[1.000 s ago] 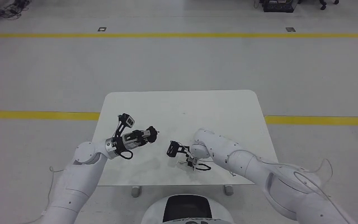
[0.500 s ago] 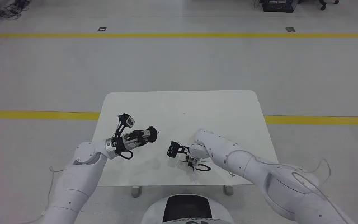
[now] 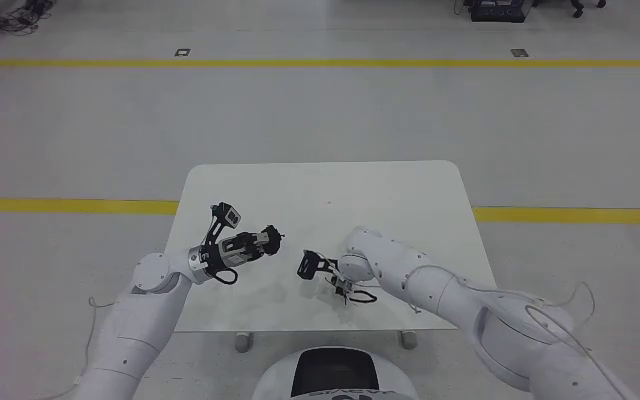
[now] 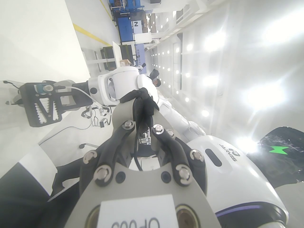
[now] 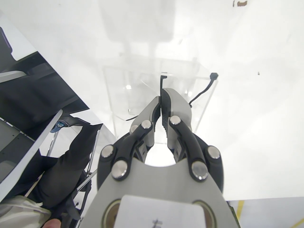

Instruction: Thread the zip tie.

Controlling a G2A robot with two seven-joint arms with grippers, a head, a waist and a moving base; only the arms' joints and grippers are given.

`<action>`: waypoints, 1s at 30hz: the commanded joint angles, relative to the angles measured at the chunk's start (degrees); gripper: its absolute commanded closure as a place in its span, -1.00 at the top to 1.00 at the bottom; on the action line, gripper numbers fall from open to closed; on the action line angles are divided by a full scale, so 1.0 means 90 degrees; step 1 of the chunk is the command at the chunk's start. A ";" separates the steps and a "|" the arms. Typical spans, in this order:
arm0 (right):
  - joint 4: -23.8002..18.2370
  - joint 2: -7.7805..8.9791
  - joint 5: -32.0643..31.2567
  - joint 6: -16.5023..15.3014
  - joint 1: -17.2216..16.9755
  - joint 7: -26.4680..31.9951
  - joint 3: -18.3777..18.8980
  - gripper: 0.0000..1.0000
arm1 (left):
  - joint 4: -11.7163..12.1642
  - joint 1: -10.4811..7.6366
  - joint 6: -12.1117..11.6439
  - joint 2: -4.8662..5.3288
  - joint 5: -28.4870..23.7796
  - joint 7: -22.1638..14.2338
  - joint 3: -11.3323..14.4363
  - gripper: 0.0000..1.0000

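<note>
Zip tie (image 5: 162,83) is sitting clamped in the closed right tool (image 5: 162,97), its length pointing past the fingertips toward the clear box (image 5: 111,96) on the tabletop (image 3: 300,190). Just left, the left tool (image 3: 274,238) is shut and empty.

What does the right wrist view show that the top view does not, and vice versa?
Right wrist view alone: the black zip tie poking from the shut right end effector, at a clear box. Top view alone: the left end effector over the table, and the table's whole outline. Both: the right end effector and the white table.
</note>
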 commanded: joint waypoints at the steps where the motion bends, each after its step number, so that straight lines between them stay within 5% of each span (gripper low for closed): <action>1: -0.0084 0.0043 0.0023 0.0000 0.0013 0.0033 0.0000 -1.00 | 0.0000 0.0000 0.0000 0.0000 0.0000 0.0000 0.0000 -1.00; 9: -0.0468 0.0247 0.0099 0.0000 0.0076 0.0027 0.0000 -1.00 | 0.0000 0.0000 0.0000 0.0000 0.0000 0.0000 0.0000 -1.00; 24: -0.1612 0.1127 0.0377 0.0000 0.0183 -0.0363 0.0000 -1.00 | 0.0000 0.0000 0.0000 0.0000 0.0000 0.0000 0.0000 -1.00; 30: -0.1807 0.1279 0.0475 0.0000 0.0154 -0.0446 0.0000 -1.00 | 0.0000 0.0000 0.0000 0.0000 0.0000 0.0000 0.0000 -1.00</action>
